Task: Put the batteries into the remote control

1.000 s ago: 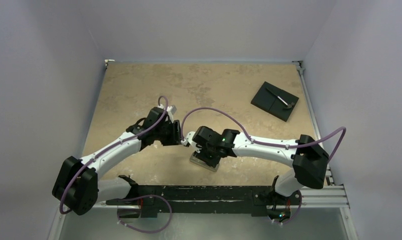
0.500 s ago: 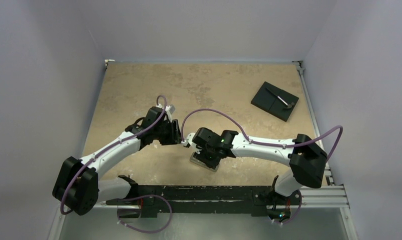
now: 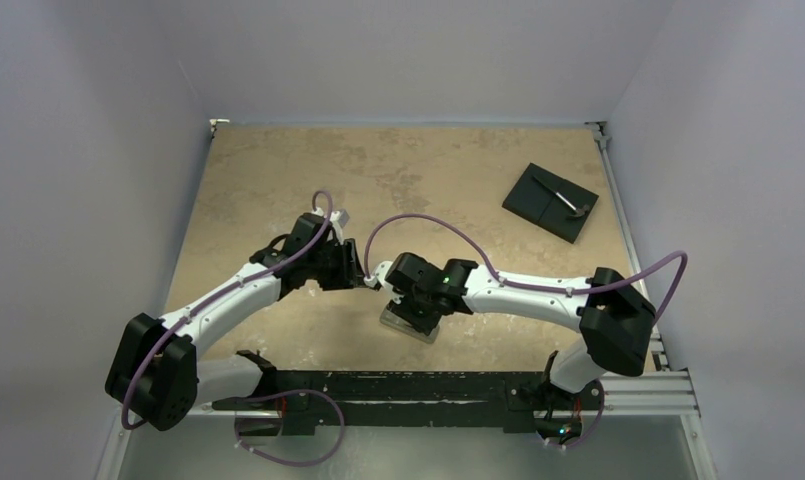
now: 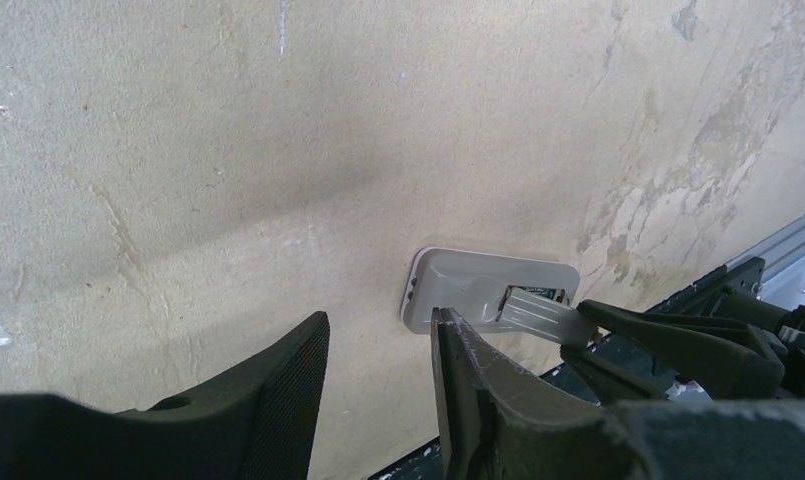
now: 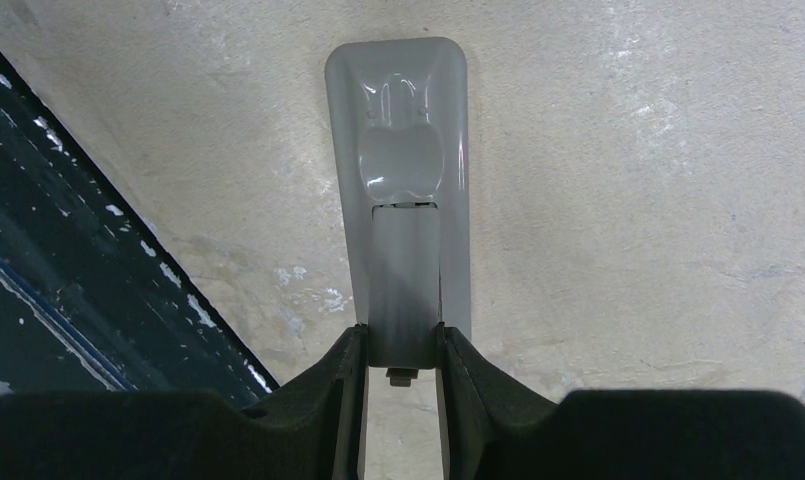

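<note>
The remote control lies grey back up near the table's front edge. It also shows in the left wrist view and the right wrist view. My right gripper is shut on the narrow grey cover strip and holds it tilted over the remote's battery bay; the strip also shows in the left wrist view. In the top view the right gripper is directly over the remote. My left gripper is open and empty, just left of the remote's end. The batteries are hidden.
A black square plate with a thin tool on it lies at the far right of the table. The black rail of the arm bases runs just in front of the remote. Grey walls enclose the tan table.
The left wrist has shifted very slightly toward the far left. The right gripper still holds the cover strip at the remote.
</note>
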`<state>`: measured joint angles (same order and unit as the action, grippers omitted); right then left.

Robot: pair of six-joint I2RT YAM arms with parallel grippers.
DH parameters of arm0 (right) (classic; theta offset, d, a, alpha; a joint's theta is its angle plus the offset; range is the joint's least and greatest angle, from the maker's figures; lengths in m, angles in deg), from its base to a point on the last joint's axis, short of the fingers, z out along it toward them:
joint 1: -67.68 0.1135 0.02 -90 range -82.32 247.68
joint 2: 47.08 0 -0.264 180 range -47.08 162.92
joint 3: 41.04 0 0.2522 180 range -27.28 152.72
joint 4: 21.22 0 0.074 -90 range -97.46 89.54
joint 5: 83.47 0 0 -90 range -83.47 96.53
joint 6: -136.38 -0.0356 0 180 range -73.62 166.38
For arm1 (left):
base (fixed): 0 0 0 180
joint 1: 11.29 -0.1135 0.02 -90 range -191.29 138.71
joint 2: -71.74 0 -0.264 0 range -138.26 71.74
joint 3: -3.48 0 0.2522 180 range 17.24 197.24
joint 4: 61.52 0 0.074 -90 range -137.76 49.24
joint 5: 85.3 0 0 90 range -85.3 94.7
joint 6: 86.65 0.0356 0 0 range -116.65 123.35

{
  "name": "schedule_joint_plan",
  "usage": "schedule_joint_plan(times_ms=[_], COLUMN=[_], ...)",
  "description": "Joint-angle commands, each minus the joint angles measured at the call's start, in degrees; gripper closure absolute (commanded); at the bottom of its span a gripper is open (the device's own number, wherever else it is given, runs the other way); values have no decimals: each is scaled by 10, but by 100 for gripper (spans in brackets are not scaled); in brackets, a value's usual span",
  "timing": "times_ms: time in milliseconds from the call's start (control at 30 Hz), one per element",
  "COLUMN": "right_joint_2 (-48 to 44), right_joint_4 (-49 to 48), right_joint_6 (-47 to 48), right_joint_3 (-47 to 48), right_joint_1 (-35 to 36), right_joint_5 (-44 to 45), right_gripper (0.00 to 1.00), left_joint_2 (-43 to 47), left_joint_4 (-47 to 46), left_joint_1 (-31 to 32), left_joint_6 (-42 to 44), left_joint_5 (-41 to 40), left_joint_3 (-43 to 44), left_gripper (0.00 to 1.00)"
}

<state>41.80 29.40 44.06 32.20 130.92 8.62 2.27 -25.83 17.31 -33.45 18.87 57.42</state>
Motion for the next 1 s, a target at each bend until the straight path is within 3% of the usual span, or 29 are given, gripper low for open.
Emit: schedule_joint_plan(times_ms=[0,967], right_joint_2=[-14,-5], right_joint_4=[-21,-11], right_joint_6=[-7,1], right_joint_3=[-1,-2], right_joint_1=[-4,-6], right_joint_5=[6,-13], right_gripper=[100,100], left_joint_2=[9,6], left_joint_4=[-8,-9], left_joint_1=[-6,-9], left_joint_6=[10,9], left_joint_5=[6,9], left_joint_3=[21,23], left_gripper=[58,58])
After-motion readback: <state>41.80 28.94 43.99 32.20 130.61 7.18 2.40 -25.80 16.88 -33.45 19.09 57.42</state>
